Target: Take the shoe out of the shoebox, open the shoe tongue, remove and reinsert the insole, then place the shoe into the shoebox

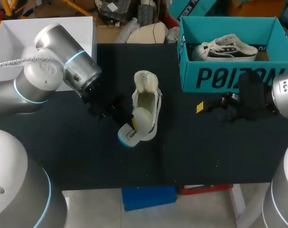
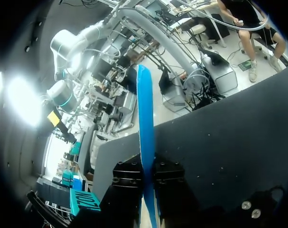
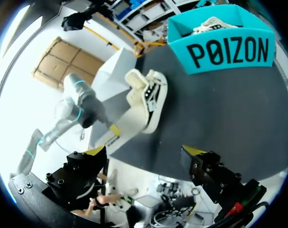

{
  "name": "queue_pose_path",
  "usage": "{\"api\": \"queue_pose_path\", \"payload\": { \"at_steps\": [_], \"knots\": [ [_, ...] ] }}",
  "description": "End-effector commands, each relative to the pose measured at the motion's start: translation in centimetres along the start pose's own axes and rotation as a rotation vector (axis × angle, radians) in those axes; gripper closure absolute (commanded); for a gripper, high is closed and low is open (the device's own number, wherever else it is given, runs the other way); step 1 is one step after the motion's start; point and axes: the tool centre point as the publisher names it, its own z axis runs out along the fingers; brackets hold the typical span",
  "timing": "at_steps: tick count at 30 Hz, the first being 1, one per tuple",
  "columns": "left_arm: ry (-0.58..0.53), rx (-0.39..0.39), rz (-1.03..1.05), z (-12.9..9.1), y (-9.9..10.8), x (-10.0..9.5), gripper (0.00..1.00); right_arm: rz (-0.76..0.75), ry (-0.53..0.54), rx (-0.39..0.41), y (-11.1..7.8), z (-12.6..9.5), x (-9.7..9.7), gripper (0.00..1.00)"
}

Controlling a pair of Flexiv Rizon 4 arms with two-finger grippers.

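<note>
Head: shoe [image 1: 146,102] stood upright mid-surface [image 1: 87,156], w/ shoebox [image 1: 229,78] far right. L wrist: left gripper [image 2: 147,173] had its fingers clamped on the blue insole [image 2: 144,118], edge-on. R wrist: right gripper [image 3: 144,152] had fingers wide apart, holding nothing, shoe ahead.

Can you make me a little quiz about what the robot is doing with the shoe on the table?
1. True or false: the right gripper is holding the shoe on the table.
2. What is pinched between the left gripper and its two fingers? A: the blue insole. B: a shoelace. C: a sock.
3. Fill in: a second shoe lies inside the teal ____.
Key: 1 false, it is open, empty and apart from the shoe. 2 A. 3 shoebox.
</note>
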Motion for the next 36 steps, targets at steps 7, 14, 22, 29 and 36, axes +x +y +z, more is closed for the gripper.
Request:
{"api": "queue_pose_path", "payload": {
  "at_steps": [7,14,22,29,36],
  "knots": [
    [-0.032,-0.078,0.013,1.1,4.6,0.2,1.00,0.001,-0.002,0.002,0.0,0.0,0.1,0.00],
    [-0.091,-0.113,-0.005,1.4,6.9,0.3,1.00,0.001,-0.002,0.002,0.0,0.0,0.1,0.00],
    [-0.106,-0.176,-0.018,0.8,8.7,0.3,1.00,0.001,-0.002,0.002,0.0,0.0,0.1,0.00],
    [-0.103,-0.202,-0.028,0.2,8.7,0.0,0.75,0.001,-0.002,0.002,0.0,0.0,0.1,0.00],
    [-0.107,-0.176,-0.030,-0.5,7.0,-0.3,0.53,0.001,-0.002,0.002,0.0,0.0,0.1,0.00]
  ]
}}
